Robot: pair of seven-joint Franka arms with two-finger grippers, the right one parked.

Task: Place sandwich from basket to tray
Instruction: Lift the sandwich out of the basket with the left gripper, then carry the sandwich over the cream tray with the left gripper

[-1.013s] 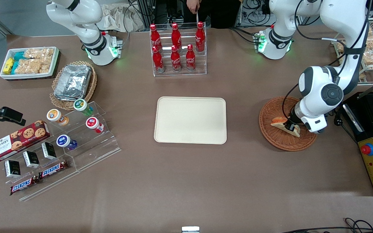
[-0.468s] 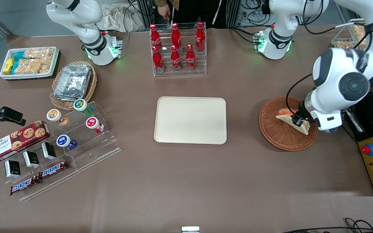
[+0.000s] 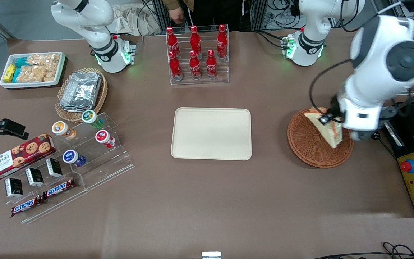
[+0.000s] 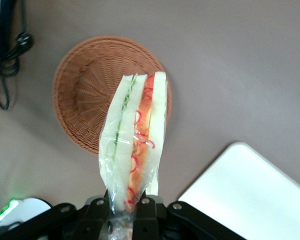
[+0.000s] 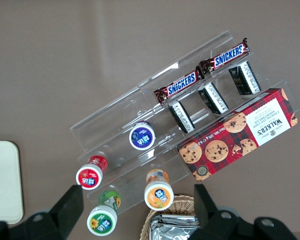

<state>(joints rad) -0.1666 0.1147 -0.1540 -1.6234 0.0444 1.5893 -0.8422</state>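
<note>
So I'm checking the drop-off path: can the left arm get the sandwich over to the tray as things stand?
Probably yes. The gripper is shut on the sandwich, lifted above the basket. The tray lies bare, and only open tabletop shows between basket and tray.

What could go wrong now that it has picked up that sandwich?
The gripper, above the wicker basket, pinches only one end of the wrapped sandwich, so the hanging wedge might slip out or swing. The cream tray lies a short way off in the middle of the table; a drop on the way would likely land on the bare table.
</note>
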